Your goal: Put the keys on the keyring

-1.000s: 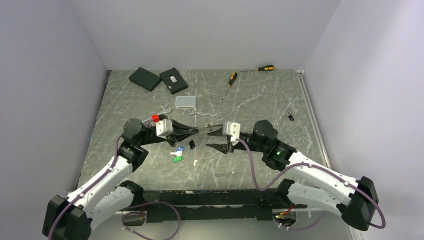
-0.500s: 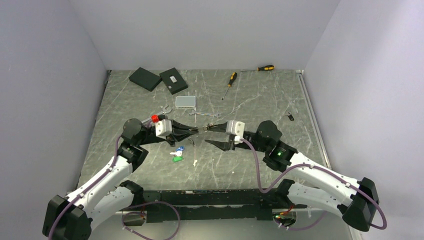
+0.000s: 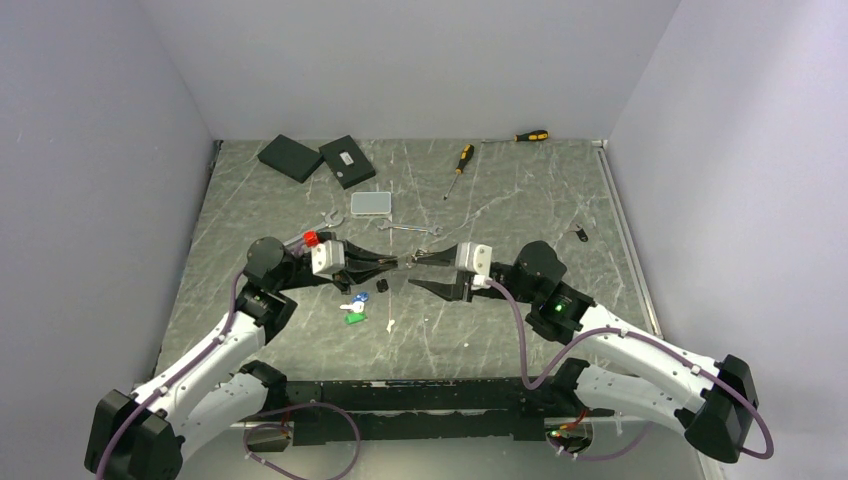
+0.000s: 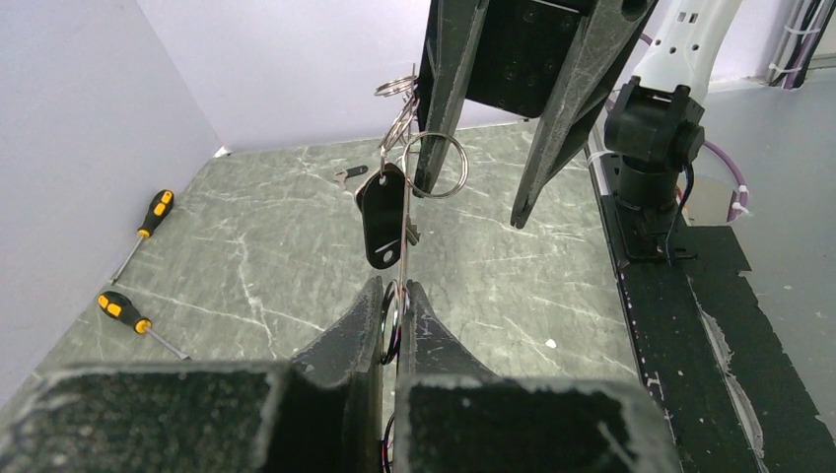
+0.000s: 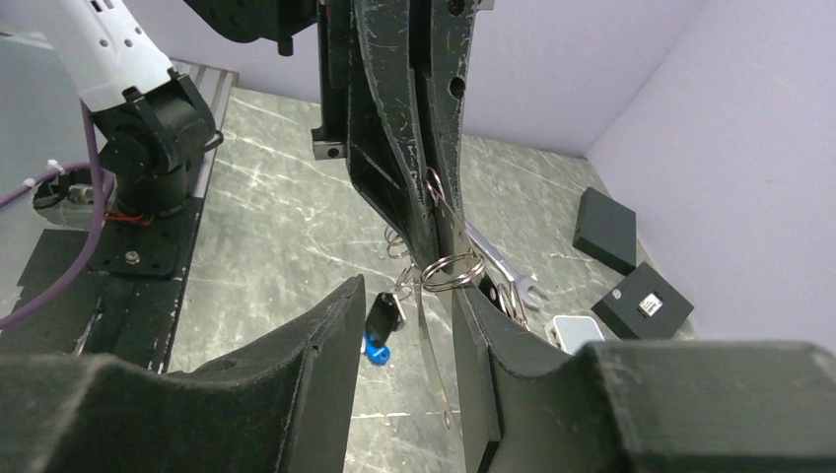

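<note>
My left gripper [image 4: 394,298] is shut on the keyring [image 4: 406,232], a thin silver wire that rises from its jaws. A black-headed key [image 4: 382,215] and a small split ring [image 4: 435,166] hang on the wire near its top. My right gripper [image 5: 406,296] stands open around that spot, tip to tip with the left gripper [image 3: 397,262]. The split ring [image 5: 453,268] rests against its right finger and the black key [image 5: 384,313] dangles outside its fingers. Loose keys lie on the table below: blue [image 3: 362,297], white [image 3: 349,306], green [image 3: 354,319].
Another key [image 3: 580,236] lies far right. Two spanners [image 3: 405,230] and a clear box [image 3: 370,203] sit behind the grippers. Two black boxes [image 3: 290,157] and two screwdrivers [image 3: 458,168] lie near the back wall. A red-capped item [image 3: 311,237] sits by the left wrist.
My right gripper has moved up, its upper finger still close to the left gripper's tip. Its jaws have narrowed slightly. The left arm has stayed put.
</note>
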Robot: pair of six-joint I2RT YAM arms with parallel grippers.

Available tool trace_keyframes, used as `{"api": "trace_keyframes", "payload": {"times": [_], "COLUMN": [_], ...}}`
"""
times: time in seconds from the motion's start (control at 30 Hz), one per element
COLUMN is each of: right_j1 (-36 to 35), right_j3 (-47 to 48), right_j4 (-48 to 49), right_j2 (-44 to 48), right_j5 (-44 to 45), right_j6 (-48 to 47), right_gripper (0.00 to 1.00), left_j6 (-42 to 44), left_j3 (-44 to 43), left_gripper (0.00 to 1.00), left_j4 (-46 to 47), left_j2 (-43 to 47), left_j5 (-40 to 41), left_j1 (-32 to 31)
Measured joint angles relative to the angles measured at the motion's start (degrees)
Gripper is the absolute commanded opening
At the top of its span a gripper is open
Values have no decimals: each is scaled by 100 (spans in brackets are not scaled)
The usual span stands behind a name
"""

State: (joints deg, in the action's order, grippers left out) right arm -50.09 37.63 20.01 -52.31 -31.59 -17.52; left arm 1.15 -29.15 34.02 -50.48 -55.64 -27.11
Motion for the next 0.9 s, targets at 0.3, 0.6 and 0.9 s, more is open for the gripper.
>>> {"api": "trace_keyframes", "payload": {"times": [0.3, 0.6, 0.9], "right_j1": [-39, -68, -85], "right_j3": [0, 2, 2], "right_j4": [15, 31, 66], "right_j2": [-9, -57, -166], "right_j5": [-142, -175, 254], "right_j6": [-50, -94, 92], "right_gripper": [40, 39, 38], "left_j6": [15, 31, 138], "left_j3": [0, 0, 0], "left_gripper": [0, 0, 0], "left_j4": [-4, -33, -168], "left_j2": [-72, -90, -83], "left_j5": [-31, -66, 13], "left_j1": [-15, -24, -24]}}
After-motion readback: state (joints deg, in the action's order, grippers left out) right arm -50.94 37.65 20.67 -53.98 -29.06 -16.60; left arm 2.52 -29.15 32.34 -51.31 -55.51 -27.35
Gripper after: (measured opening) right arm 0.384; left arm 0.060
